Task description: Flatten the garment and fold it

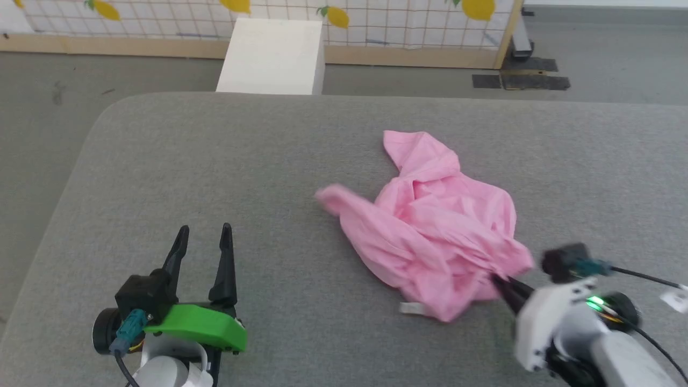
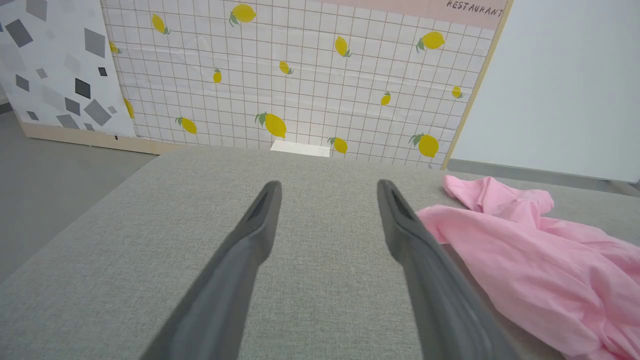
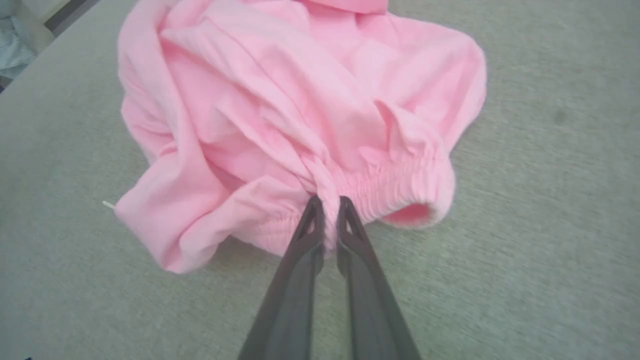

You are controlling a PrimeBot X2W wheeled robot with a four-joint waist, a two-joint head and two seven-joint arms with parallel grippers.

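Where the grey padded surface (image 1: pixel 215 161) lies closest to the robot, two items.

Left gripper (image 1: pixel 204 231): low at the left, fingers spread wide with nothing between them, over bare grey covering, well apart from the garment.

Right gripper (image 3: pixel 327 205): low at the right, fingers drawn narrow, pinching the gathered elastic edge (image 3: pixel 395 182) of the garment.

Next out, the garment (image 1: pixel 435 226): light pink, thin, crumpled in a heap right of the surface's middle, with one flap reaching toward the far side and another toward the left. A small white label (image 1: pixel 413 308) sticks out at its near edge.

Beyond the surface: grey floor (image 1: pixel 48 107), then a white block (image 1: pixel 274 56). Furthest is a lemon-print grid panel (image 1: pixel 408 21) on a wooden base.
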